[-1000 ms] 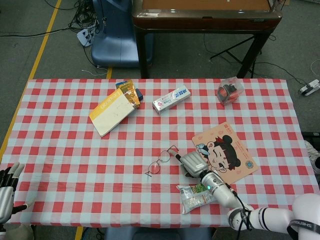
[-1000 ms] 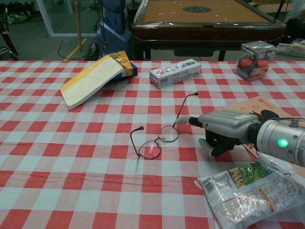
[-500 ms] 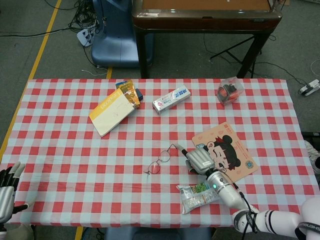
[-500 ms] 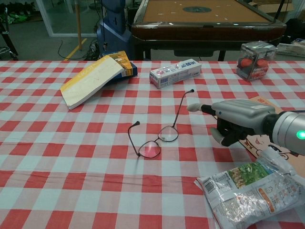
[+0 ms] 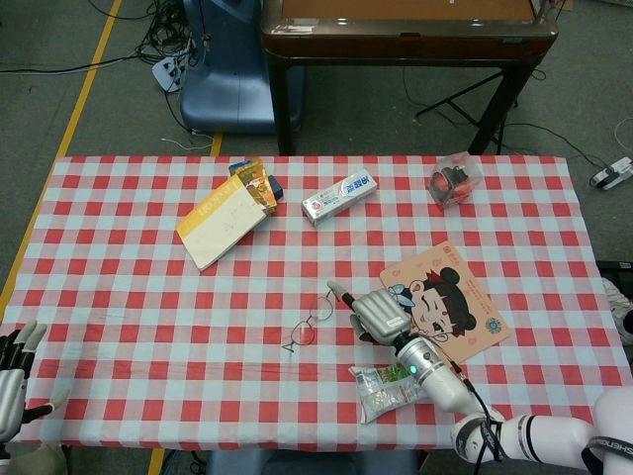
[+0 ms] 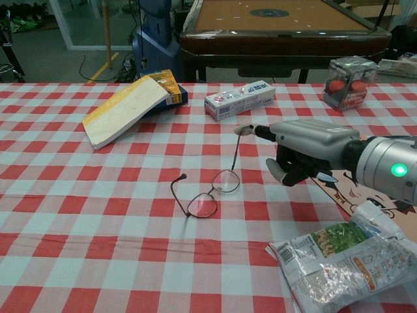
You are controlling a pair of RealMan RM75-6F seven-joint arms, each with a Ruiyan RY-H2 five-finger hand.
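Right robot hand [image 6: 306, 151] low over the worktop [image 6: 98, 195], palm down, most fingers curled under. One extended fingertip [image 6: 246, 129] sits at the tip of the far temple arm of the glasses [image 6: 207, 192]; whether it merely touches the arm or pinches it against the thumb, I cannot tell from either view. Nothing else in that hand. In the head view the same robot hand [image 5: 381, 315] lies just right of the glasses [image 5: 309, 323].

Glasses stand near the middle of the worktop, lenses toward the robot, both temple arms open, the far one raised steeply toward the fingertip.

Left robot hand [image 5: 12, 381] at the near left corner, fingers apart, holding nothing, well apart from everything.

Judgement on the step: the frame is thin and light, so contact at the temple tip will pivot or skid it. Better to press gently and steadily, keep the fingertip on the tip so it does not slip off, and watch that the lenses do not scrape the cloth.

Around: snack packet [image 6: 345, 261] near, just below the right wrist; cartoon mat [image 5: 450, 305] beside the hand; toothpaste box [image 6: 239, 100] beyond; book [image 6: 124, 109] far left with a yellow packet [image 6: 168, 83] behind it; clear box [image 6: 350, 81] far right.
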